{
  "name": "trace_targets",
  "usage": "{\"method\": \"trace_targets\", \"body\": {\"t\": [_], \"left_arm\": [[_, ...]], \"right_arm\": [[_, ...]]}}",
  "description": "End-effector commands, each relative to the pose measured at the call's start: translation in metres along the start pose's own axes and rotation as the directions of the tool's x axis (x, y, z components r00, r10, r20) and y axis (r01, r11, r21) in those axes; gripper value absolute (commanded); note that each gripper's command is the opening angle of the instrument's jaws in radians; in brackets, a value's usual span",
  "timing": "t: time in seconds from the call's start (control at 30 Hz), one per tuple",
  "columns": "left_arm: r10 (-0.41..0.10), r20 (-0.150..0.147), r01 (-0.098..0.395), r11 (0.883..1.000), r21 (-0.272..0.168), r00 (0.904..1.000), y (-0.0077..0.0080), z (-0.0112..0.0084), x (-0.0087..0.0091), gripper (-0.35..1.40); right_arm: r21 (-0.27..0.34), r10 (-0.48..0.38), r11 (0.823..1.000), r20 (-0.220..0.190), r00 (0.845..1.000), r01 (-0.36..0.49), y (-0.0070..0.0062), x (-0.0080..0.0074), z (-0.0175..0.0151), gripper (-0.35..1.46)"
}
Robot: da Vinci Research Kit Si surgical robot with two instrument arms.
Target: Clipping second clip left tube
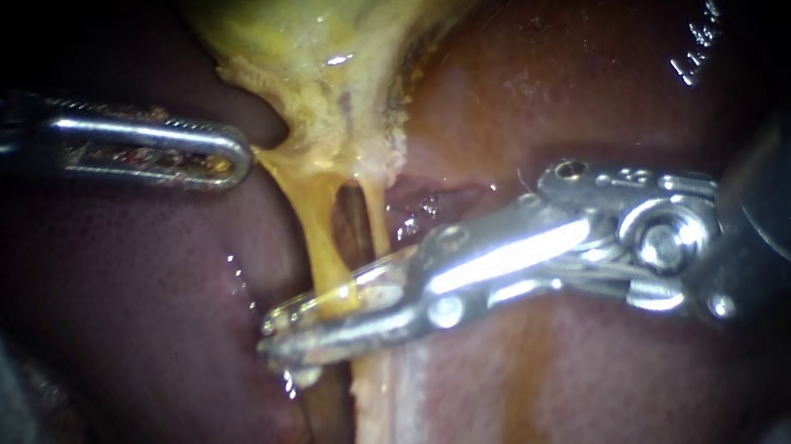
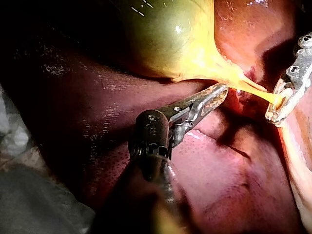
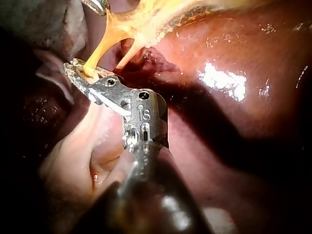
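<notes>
The hand of your right instrument (image 1: 273, 333) is drawn narrow. Its two jaws stand either side of the left tube (image 1: 311, 232) and seem to touch it from both sides, so it is held low down, well away from the gallbladder's neck. Treat that tube as soft, wet and thin (it looks stretched taut, and I judge it would tear sooner than resist). Grip square across it and do not drag.

Just beside it, toward the hand's shaft, runs the right tube (image 1: 375, 219). That makes two tubes, only one of them in the jaws, and no clip shows plainly on either.

Further up the tubes sits the one gallbladder (image 1: 320, 20), with your left instrument (image 1: 231, 156), the second of two, beside its neck. Whether that hand holds anything you cannot tell. The liver (image 1: 145, 313) lies beneath it all.
</notes>
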Motion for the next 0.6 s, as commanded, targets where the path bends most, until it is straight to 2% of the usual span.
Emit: {"method": "trace_targets", "body": {"t": [0.03,0.1,0.23,0.37,0.6], "left_arm": [[0.0,0.0,0.0,1.0,0.0,1.0,0.0,0.0,0.0,-0.35],[0.0,0.0,0.0,1.0,0.0,1.0,-0.0001,0.0,0.0,-0.35],[0.0,0.0,0.0,1.0,0.0,1.0,-0.0001,0.0,0.0,-0.35],[0.0,0.0,0.0,1.0,0.0,1.0,-0.0001,0.0,0.0,-0.35],[0.0,0.0,0.0,1.0,0.0,1.0,-0.0001,0.0,0.0,-0.35]], "right_arm": [[0.002,0.023,1.0,0.002,1.0,-0.023,-0.0001,-0.0001,-0.0001,-0.35],[-0.001,0.035,0.999,0.008,0.999,-0.035,-0.0001,-0.0003,-0.0004,-0.35],[-0.034,0.034,0.999,0.048,0.998,-0.033,0.0,-0.0008,-0.0004,-0.35],[-0.034,0.031,0.999,0.051,0.998,-0.029,0.0003,-0.0014,-0.0002,-0.35],[-0.034,0.031,0.999,0.051,0.998,-0.029,0.0004,-0.0014,-0.0002,-0.35]]}}
